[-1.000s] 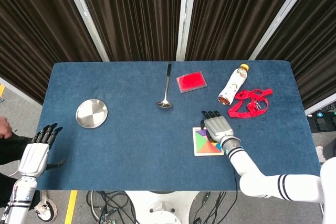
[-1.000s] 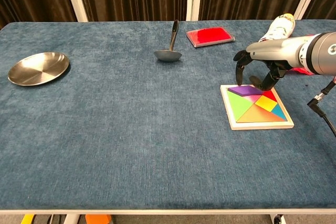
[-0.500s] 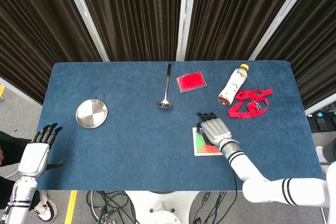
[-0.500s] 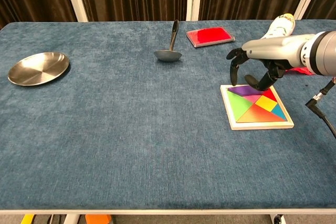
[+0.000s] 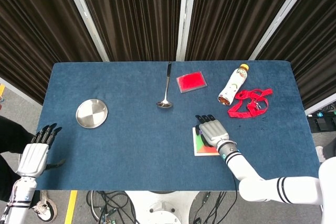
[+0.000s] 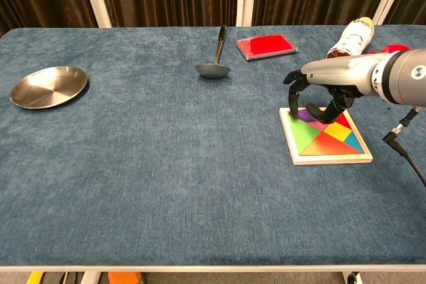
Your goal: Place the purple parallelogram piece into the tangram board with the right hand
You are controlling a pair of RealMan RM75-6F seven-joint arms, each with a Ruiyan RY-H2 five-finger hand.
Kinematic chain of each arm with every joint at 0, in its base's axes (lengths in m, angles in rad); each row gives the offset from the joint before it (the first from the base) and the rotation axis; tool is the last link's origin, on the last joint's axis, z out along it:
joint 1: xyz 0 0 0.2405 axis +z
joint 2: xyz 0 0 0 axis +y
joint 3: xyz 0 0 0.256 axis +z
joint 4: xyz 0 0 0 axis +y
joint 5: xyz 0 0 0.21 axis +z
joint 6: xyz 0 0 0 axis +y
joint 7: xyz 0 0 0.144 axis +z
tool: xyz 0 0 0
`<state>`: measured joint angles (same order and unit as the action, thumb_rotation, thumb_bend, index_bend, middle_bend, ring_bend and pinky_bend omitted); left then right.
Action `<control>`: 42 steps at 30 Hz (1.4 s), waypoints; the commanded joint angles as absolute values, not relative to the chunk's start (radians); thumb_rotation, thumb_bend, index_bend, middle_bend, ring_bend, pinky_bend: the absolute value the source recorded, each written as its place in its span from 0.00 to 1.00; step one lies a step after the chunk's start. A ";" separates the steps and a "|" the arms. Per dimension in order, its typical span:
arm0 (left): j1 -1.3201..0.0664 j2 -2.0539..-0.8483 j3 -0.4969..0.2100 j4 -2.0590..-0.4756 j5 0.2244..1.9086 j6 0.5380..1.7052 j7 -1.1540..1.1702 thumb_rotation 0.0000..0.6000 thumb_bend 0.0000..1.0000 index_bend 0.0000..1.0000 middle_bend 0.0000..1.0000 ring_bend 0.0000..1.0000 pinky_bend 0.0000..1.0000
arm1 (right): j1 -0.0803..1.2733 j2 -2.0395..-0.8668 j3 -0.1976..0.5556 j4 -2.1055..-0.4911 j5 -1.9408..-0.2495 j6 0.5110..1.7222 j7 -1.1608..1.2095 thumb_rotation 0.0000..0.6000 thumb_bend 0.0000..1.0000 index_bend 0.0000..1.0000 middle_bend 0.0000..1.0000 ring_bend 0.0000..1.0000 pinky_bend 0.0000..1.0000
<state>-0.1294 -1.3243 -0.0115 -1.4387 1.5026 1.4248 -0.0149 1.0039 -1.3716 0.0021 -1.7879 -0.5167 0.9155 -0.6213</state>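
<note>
Nearest the robot: left hand [image 5: 33, 156] idles off the table's [image 6: 166, 184] near left corner, fingers straight and close together, holding nothing.

Next out: puzzle board [image 6: 326, 157] w/ the purple piece [image 6: 307, 115] lying in its far-left corner; it looks seated or nearly so. Right hand [image 6: 319, 94] is arched over that corner, fingertips [image 6: 293, 109] down at the piece. Can't tell if they're touching it or just above; it grips nothing, fingers curled and spread.

To do it well (my read): press lightly, nudge the piece till its edges sit flush w/ its neighbours, then lift straight up so nothing drags or the board slides.

Farther back: plate [image 6: 48, 86], ladle [image 6: 215, 64], red box [image 6: 266, 45], bottle [image 6: 351, 35] are well apart from the work.
</note>
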 commanded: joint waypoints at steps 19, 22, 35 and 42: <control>-0.129 -1.324 -0.011 -1.435 1.506 1.425 -0.020 1.00 0.06 0.12 0.04 0.00 0.16 | 0.983 -1.355 0.029 -1.792 -0.551 0.944 -0.576 1.00 0.63 0.41 0.00 0.00 0.00; -0.130 -1.326 -0.010 -1.435 1.506 1.422 -0.018 1.00 0.06 0.12 0.04 0.00 0.16 | 0.961 -1.319 0.019 -1.821 -0.580 0.959 -0.562 1.00 0.63 0.41 0.00 0.00 0.00; -0.135 -1.327 -0.010 -1.449 1.507 1.416 0.002 1.00 0.06 0.12 0.04 0.00 0.16 | 0.892 -1.265 -0.037 -1.788 -0.592 0.957 -0.544 1.00 0.63 0.42 0.00 0.00 0.00; -0.136 -1.326 -0.010 -1.455 1.504 1.413 0.011 1.00 0.06 0.12 0.04 0.00 0.16 | 0.882 -1.280 -0.032 -1.771 -0.609 0.943 -0.539 1.00 0.63 0.42 0.00 0.00 0.00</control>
<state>-0.1363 -1.3257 -0.0099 -1.4543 1.5035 1.4130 0.0107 0.8824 -1.2793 -0.0327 -1.7717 -0.6083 0.9438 -0.5389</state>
